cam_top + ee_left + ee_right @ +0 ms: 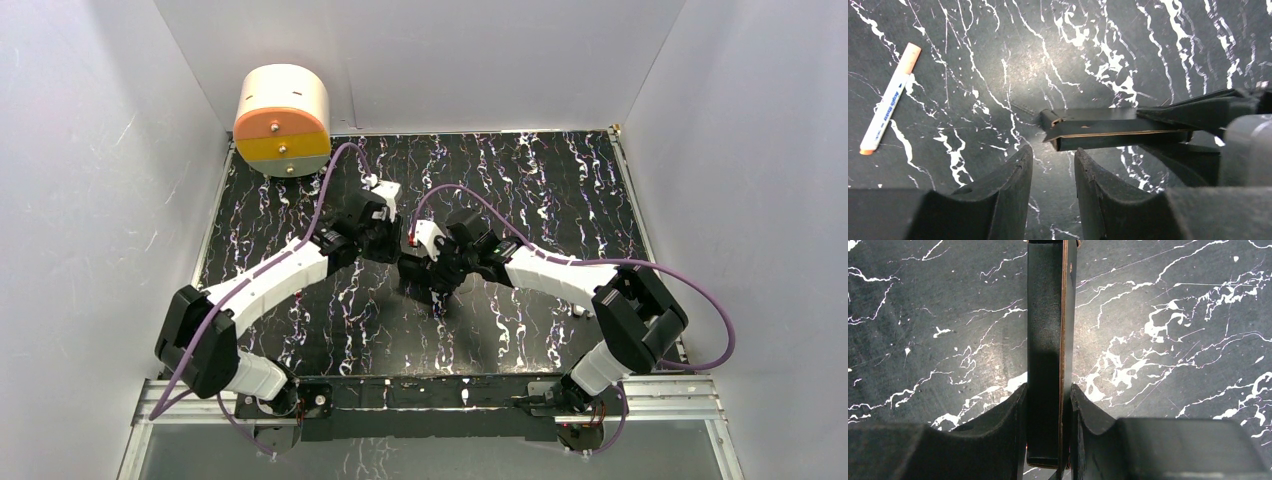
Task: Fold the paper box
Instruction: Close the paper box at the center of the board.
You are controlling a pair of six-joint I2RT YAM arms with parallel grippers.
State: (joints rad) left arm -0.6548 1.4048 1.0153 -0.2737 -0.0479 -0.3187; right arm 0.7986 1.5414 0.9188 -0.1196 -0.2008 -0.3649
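From above, the left fingers (pixel 392 248) and the right fingers (pixel 430 272) meet tip to tip over the middle of the black marbled worktop (pixel 560 190). Whatever sits between them is lost there, black against black. A cream drum with an orange and yellow face (pixel 283 120) stands far beyond the left fingers, at the worktop's back corner.

In the left wrist view, the left fingers (pixel 1020 175) stand parted with only bare worktop in the gap, so they grasp nothing. The paper box (pixel 1098 129) hangs just beyond their tips, folded into a long box shape with its tan cut edge showing. It runs crosswise, and its free end is just past the gap. The right fingers (pixel 1198 112) reach in from the side and pinch the box's other end. A white marker with an orange cap (pixel 890 100) lies well off to the other side of the left fingers.

In the right wrist view, the right fingers (pixel 1015 410) are clenched on the paper box (pixel 1045 340). Both pads press on its flat faces. The long box runs straight out past the tips.
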